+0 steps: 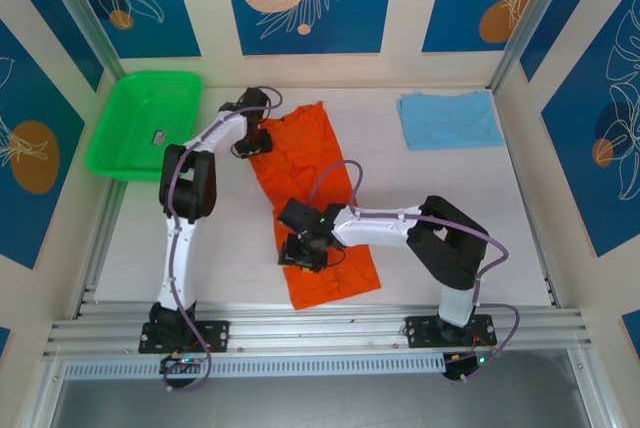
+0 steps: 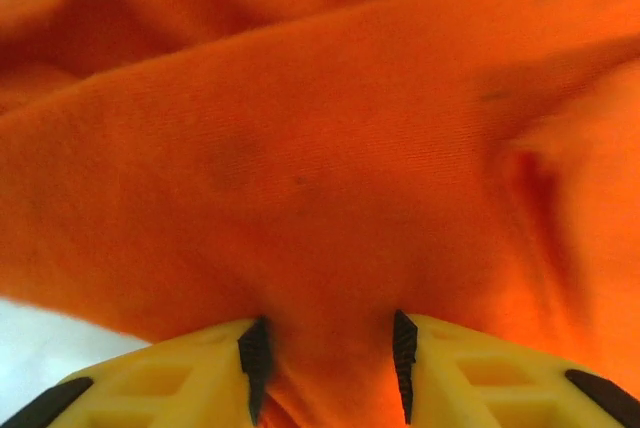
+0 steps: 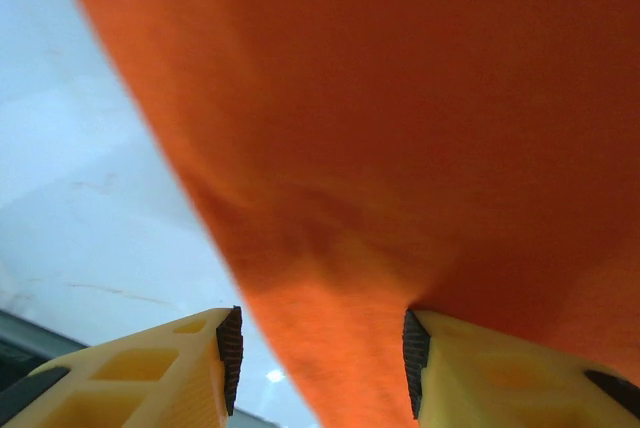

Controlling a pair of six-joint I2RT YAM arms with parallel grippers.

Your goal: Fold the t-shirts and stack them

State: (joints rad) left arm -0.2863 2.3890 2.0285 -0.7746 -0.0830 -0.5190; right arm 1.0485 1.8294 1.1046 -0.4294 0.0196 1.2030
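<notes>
The orange t-shirt (image 1: pixel 318 198) lies as a long, partly folded strip down the middle of the table. My left gripper (image 1: pixel 252 138) is at its far left corner. In the left wrist view the orange t-shirt (image 2: pixel 320 148) bunches between the parted jaws of my left gripper (image 2: pixel 330 333). My right gripper (image 1: pixel 303 251) is at the shirt's near left edge. Seen from the right wrist, my right gripper (image 3: pixel 322 323) is open, with the orange t-shirt's (image 3: pixel 400 128) edge draped across the gap. The sky-blue t-shirt (image 1: pixel 450 120) lies folded at the back right.
A green plastic basket (image 1: pixel 120 153) stands at the back left, on the white table (image 1: pixel 220 258), with a small object (image 1: pixel 158 136) inside. Metal frame posts rise at the back corners. A rail runs along the near edge.
</notes>
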